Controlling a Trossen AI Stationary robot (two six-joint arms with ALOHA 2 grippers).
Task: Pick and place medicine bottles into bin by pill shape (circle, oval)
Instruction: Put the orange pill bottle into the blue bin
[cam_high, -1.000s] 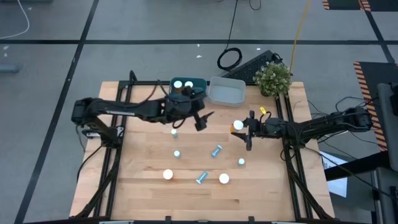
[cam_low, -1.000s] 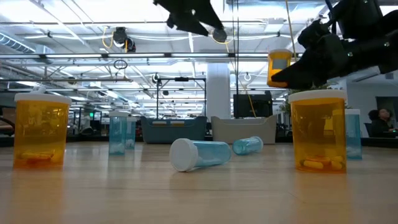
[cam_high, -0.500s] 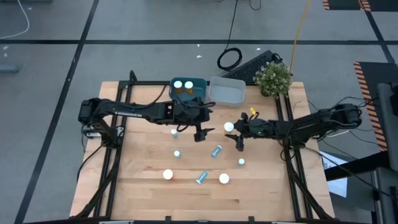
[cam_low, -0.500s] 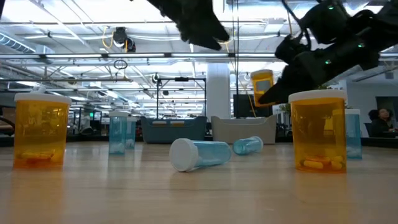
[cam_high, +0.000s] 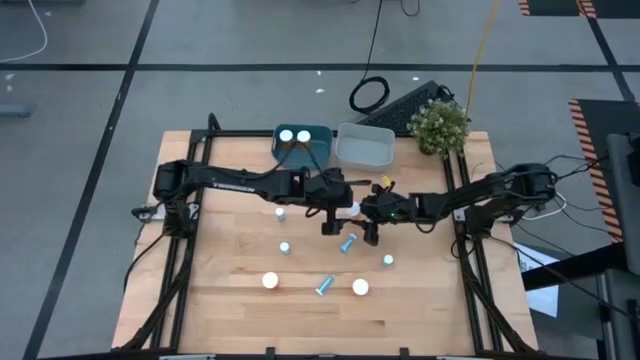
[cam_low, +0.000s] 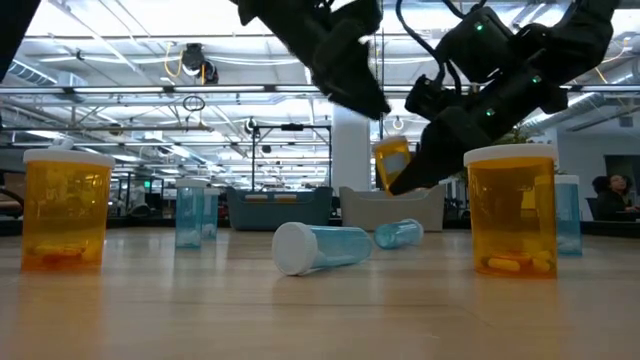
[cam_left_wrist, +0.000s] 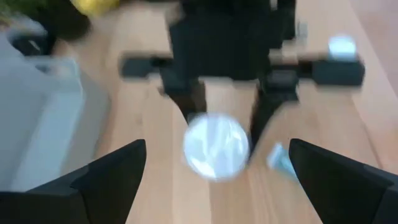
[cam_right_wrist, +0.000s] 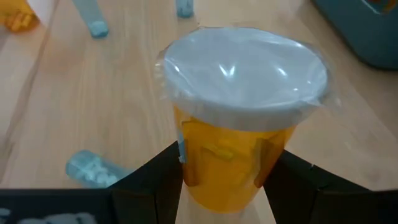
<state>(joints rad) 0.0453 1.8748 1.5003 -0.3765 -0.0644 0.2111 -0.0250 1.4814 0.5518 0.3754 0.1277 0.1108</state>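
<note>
Fingers (cam_right_wrist: 155, 180) of my right gripper (cam_right_wrist: 221, 186) were closed on an orange bottle (cam_right_wrist: 239, 112), one dark pad on each side of its wall below the cap. I held it clear of the table (cam_high: 230, 290), near mid-table, just beside my left gripper (cam_high: 333, 205), whose fingers (cam_left_wrist: 112, 180) stood spread wide with nothing between them, facing the white cap (cam_left_wrist: 216, 148).

Risk, as I judged it: the two grippers were very close, so a small error in either arm's path could knock the bottle askew or out of my pads. The grip sat on smooth, tapered plastic, which could slip if nudged.

Appearance: translucent orange body, wide white round cap, at least one pill visible through the wall; its shape I could not tell.

Beyond it, the dark bin (cam_high: 303, 142) already held two white-capped bottles, and the pale bin (cam_high: 364, 147) stood beside it. Other bottles remained on the table: orange ones upright, pale-blue ones (cam_low: 322, 247) upright or lying.
</note>
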